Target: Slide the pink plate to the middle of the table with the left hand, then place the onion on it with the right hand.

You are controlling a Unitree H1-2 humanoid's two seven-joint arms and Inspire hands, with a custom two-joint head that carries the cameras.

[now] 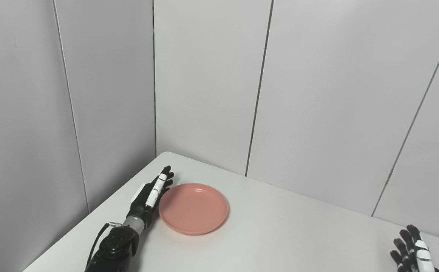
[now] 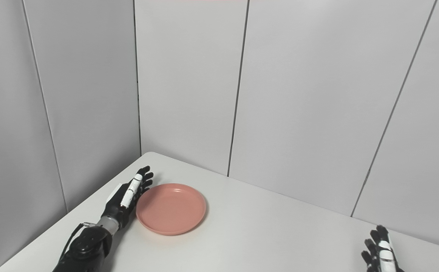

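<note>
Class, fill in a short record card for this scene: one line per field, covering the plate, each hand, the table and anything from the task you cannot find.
Plate: pink plate, empty, near the table's left side
Left hand: open, fingers straight, alongside the plate's left rim
Right hand: open, at the bottom right edge, holding nothing
Table: white, against grey wall panels
Onion: not in view

White tabletop (image 1: 280,234), plain, w/ its rounded far-left corner up against the wall panels. Pink plate (image 1: 193,208) sits flat on it near that corner, close to the left edge. Left hand (image 1: 149,196) hovers along the left edge, beside the plate's left rim.
</note>
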